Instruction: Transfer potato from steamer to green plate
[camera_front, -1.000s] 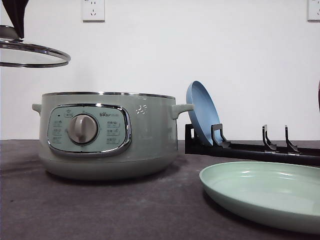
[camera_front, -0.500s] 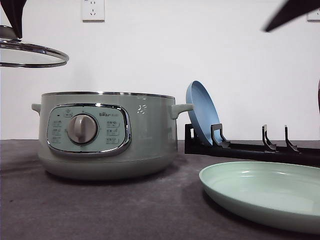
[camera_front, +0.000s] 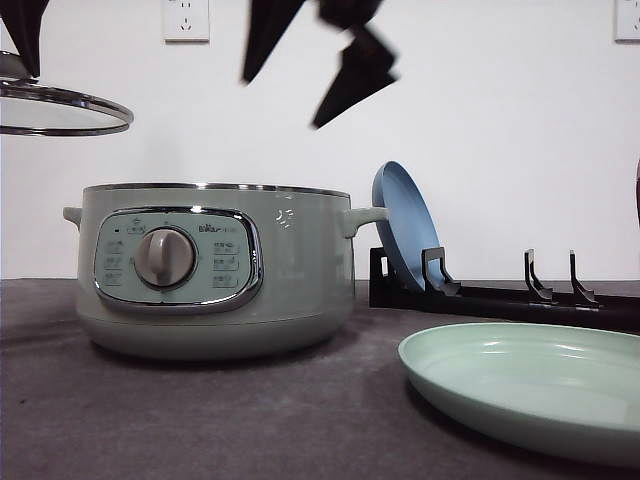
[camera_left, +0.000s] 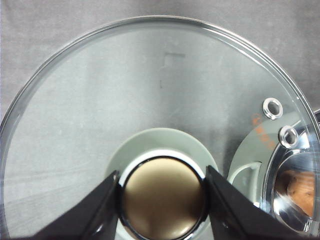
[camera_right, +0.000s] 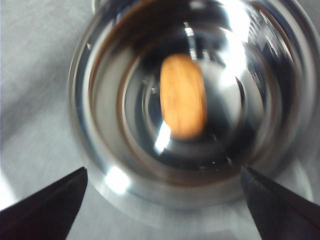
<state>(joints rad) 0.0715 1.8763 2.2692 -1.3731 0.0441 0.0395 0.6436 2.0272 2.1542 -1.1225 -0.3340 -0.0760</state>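
while the left gripper (camera_left: 162, 197) clamps the lid (camera_left: 150, 90) aloft, the spread-open right gripper (camera_front: 315, 60) hovers above the steamer (camera_front: 215, 270), potato (camera_right: 183, 96) inside; blue plate (camera_front: 405, 225) racked behind.

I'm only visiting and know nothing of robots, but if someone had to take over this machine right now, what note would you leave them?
Left gripper: shut on the lid knob, holding it up, off to the left of the steamer.
Right gripper: open, above the open steamer, holding nothing.
Potato: lying on the steamer's shiny bottom.
Green plate: on the table to the steamer's right, nothing on it.
Done: lid off.
Left: lower the right gripper, grasp the potato, carry it to the green plate.
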